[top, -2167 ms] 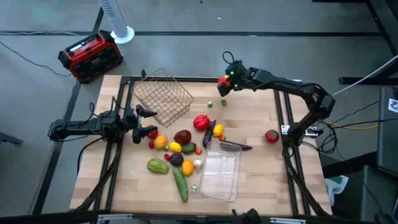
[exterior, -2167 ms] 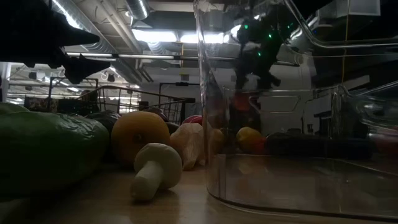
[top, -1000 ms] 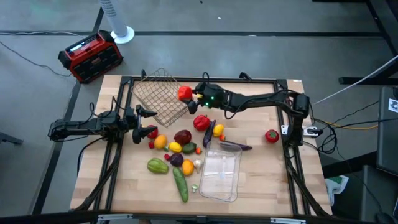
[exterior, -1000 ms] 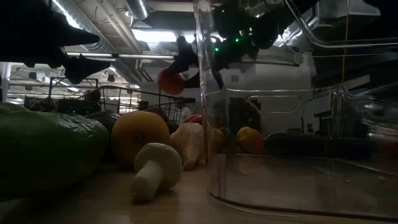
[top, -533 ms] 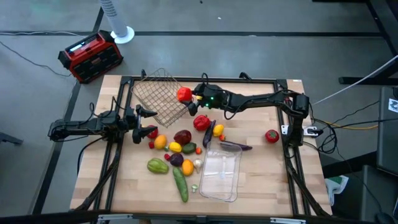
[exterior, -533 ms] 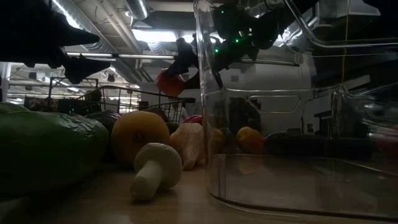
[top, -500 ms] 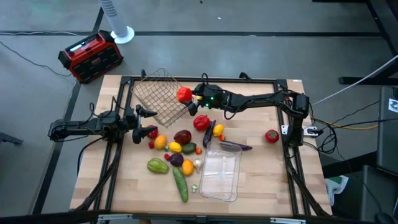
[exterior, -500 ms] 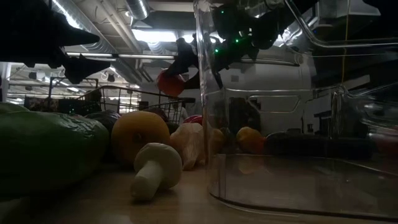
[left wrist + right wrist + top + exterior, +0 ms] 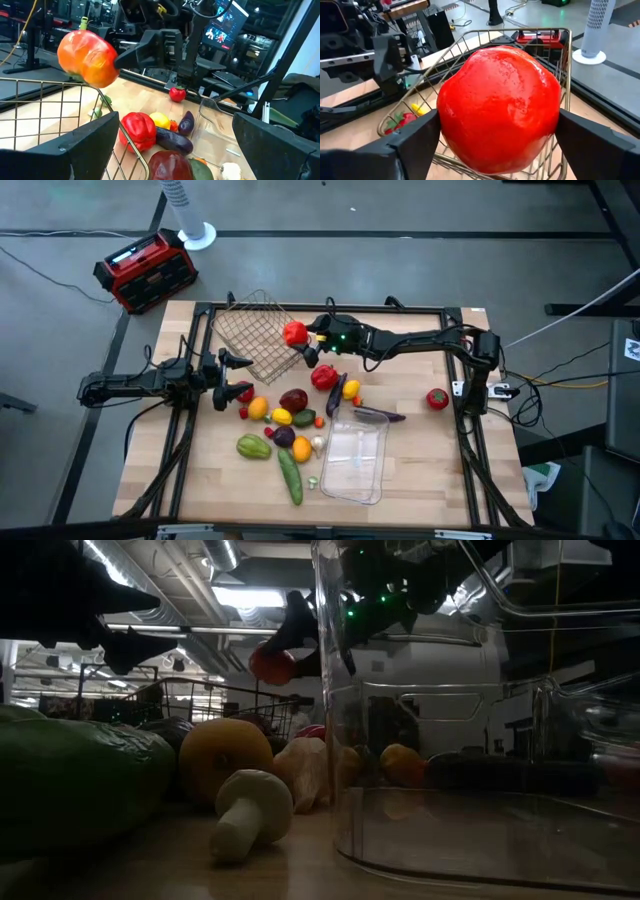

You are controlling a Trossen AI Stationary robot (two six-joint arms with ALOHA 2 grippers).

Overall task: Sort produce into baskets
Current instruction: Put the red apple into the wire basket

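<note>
A pale wooden table (image 9: 420, 420) stands on a grey floor, with a red-and-black box (image 9: 146, 271) and a white fan base (image 9: 196, 235) beyond its far-left corner.

A red round fruit (image 9: 295, 333) sits between the fingers of the right gripper (image 9: 303, 338), above the near-right rim of the bronze wire-mesh basket (image 9: 255, 332). In the right wrist view the fruit (image 9: 501, 109) fills the gap between the two dark fingers (image 9: 415, 137), which stand at its sides — whether they press it or have let go cannot be told. The low view shows it (image 9: 271, 665) up in the air over the basket (image 9: 205, 702).

The right arm stretches across the table's far half to reach it. The left gripper (image 9: 240, 376) waits with its jaws wide apart and empty, high at the table's left, just beside the basket's near side.

Nearer the front lies the heap of produce — a red pepper (image 9: 323, 377), a dark red apple (image 9: 293, 400), a yellow fruit (image 9: 281, 416), an orange fruit (image 9: 301, 448), a purple eggplant (image 9: 336, 394), a green squash (image 9: 253, 446), a green cucumber (image 9: 290, 477) and a white mushroom (image 9: 245, 812). The clear plastic tray (image 9: 355, 453) lies to their right, with another eggplant (image 9: 378, 414) at its far edge. A small red tomato (image 9: 437, 398) sits well apart near the right edge.
</note>
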